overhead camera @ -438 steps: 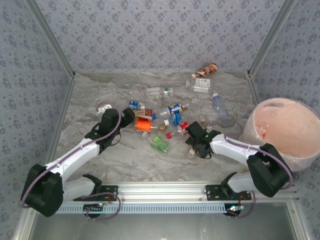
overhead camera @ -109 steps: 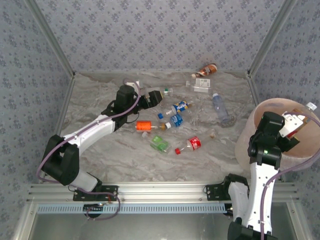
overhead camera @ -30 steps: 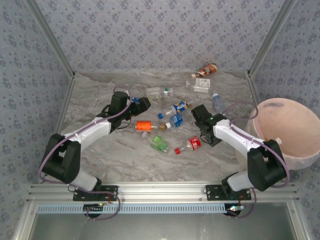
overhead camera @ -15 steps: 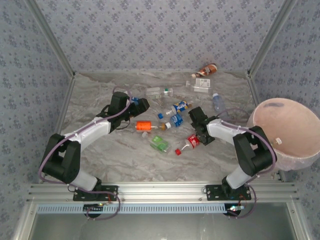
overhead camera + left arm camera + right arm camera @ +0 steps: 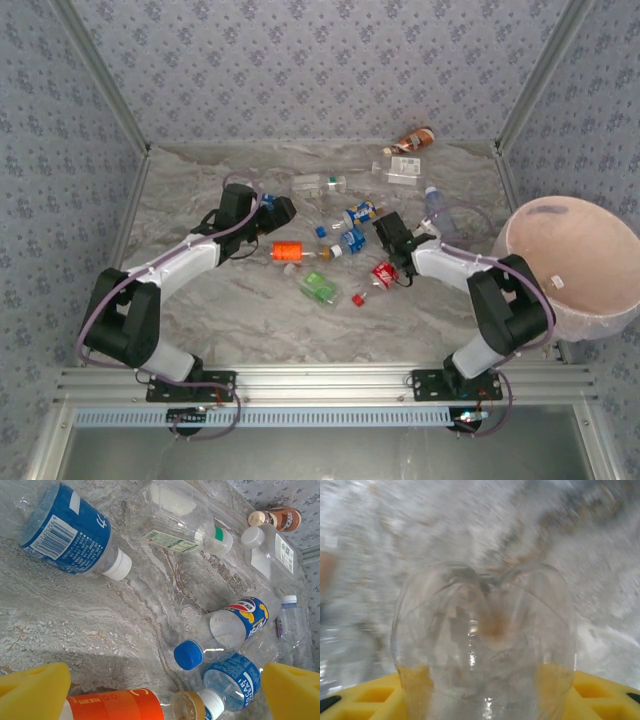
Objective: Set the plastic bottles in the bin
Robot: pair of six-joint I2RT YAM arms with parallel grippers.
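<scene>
Several plastic bottles lie scattered on the marbled table. My right gripper (image 5: 392,256) is closing on the base of the red-labelled bottle (image 5: 384,272), which lies low at the table with its red cap (image 5: 357,298) pointing toward the near left. In the right wrist view the clear bottle base (image 5: 482,630) sits between my yellow fingers (image 5: 360,695). My left gripper (image 5: 280,208) hovers open; its wrist view shows the orange-labelled bottle (image 5: 115,705), a blue-capped bottle (image 5: 225,630) and a blue-labelled one (image 5: 70,530) below. The pinkish bin (image 5: 560,215) stands at the right.
A green bottle (image 5: 320,288) and the orange one (image 5: 287,251) lie mid-table. Clear bottles (image 5: 320,183) and a brown one (image 5: 415,139) lie near the back wall. Another clear bottle (image 5: 437,205) lies between my right arm and the bin. Patterned walls enclose three sides.
My right gripper has slid left onto the red-labelled bottle and is closing on its base; the bottle shifted slightly toward the back. The left arm has moved level, still open.
</scene>
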